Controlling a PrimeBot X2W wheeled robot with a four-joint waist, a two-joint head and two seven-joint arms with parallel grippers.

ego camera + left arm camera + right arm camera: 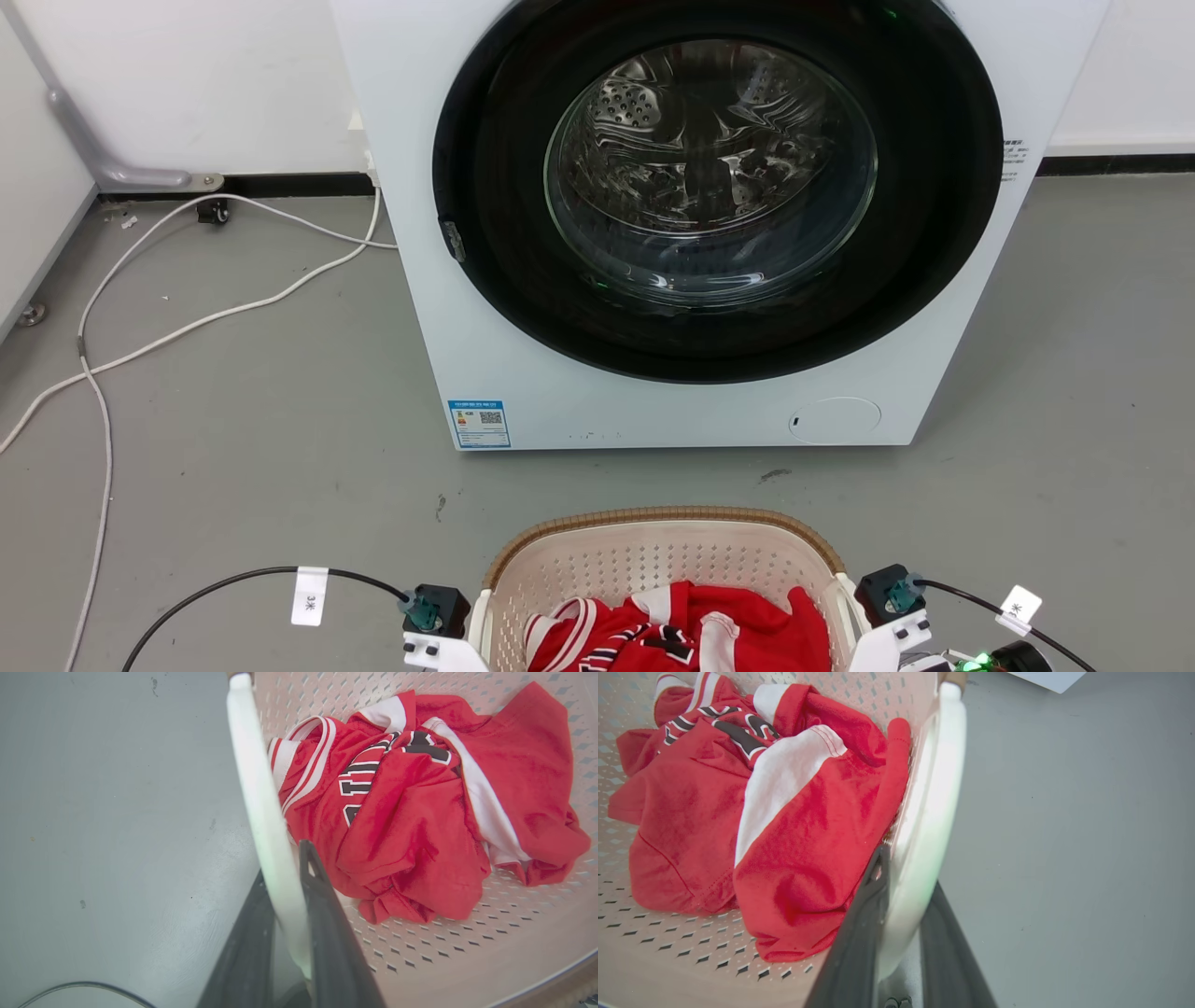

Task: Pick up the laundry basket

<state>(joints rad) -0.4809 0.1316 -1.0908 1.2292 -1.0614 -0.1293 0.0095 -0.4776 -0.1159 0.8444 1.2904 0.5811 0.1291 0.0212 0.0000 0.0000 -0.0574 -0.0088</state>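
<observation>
- Left wrist view: left gripper clenches the laundry basket by its handle; such a thin pinch may slip.
- Head view, 6 o'clock: laundry basket sits before the washing machine.
- Right gripper clenches the opposite handle; uneven lifting would tip it.

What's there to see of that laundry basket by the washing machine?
The laundry basket is cream-white plastic, rounded, its walls and bottom dotted with small holes, with a brown woven-look rim and white loop handles at both sides. It sits upright before the washing machine, holding a crumpled red jersey. The left gripper and right gripper each pinch one handle.
</observation>
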